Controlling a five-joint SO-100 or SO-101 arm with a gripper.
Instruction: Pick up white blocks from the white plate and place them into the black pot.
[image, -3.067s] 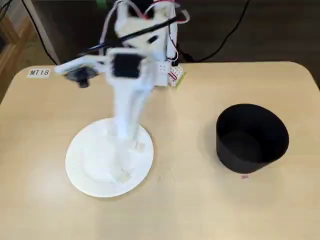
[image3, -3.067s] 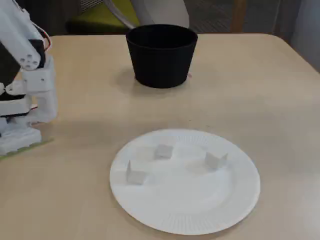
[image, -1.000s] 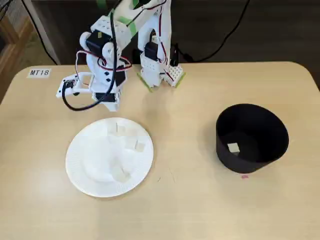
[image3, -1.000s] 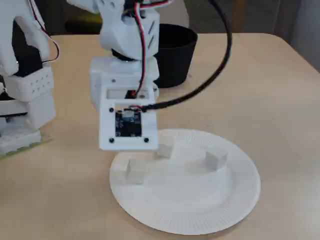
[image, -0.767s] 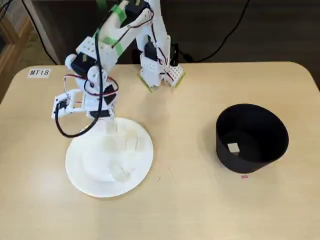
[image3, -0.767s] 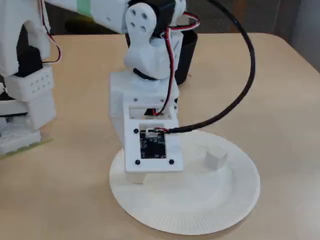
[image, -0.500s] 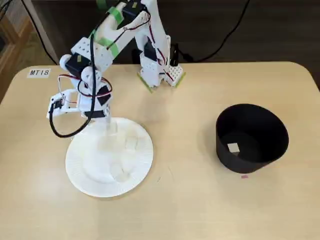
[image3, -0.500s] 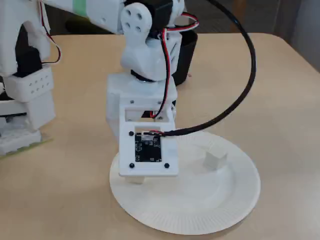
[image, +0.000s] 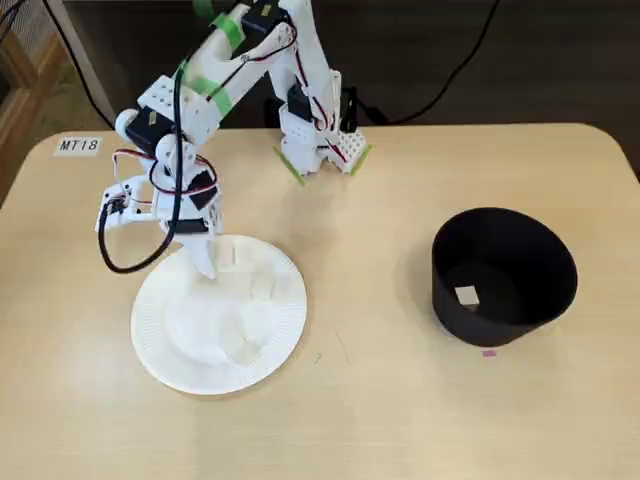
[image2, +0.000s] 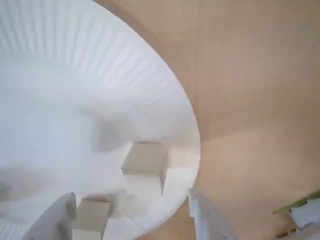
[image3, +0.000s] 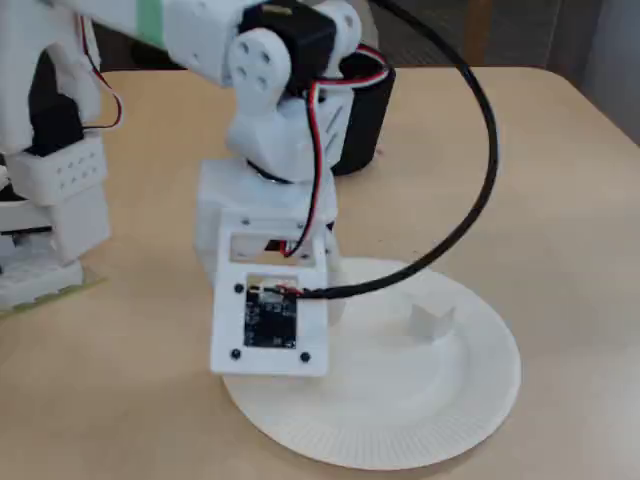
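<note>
You are holding the hand (image: 205, 262) low over the far-left part of the white plate (image: 160, 345) in a fixed view, with its tips pointing down at the plate surface. In the wrist view the two fingers (image2: 207, 220) are standing apart at the bottom edge, and nothing is sitting between them; one white block (image2: 145, 162) is lying just ahead of the gap, and a second block (image2: 90, 216) is lying close beside the left finger, near the plate rim. In a fixed view from the side, another block (image3: 432, 322) is resting on the plate (image3: 480, 400), to the right of the arm. The other blocks on the plate are hard to count, because they are almost the same colour as it. The black pot (image: 520, 290) is standing well apart on the right side of the counter (image: 380, 420), and one white block (image: 467, 296) is already lying on its floor.
</note>
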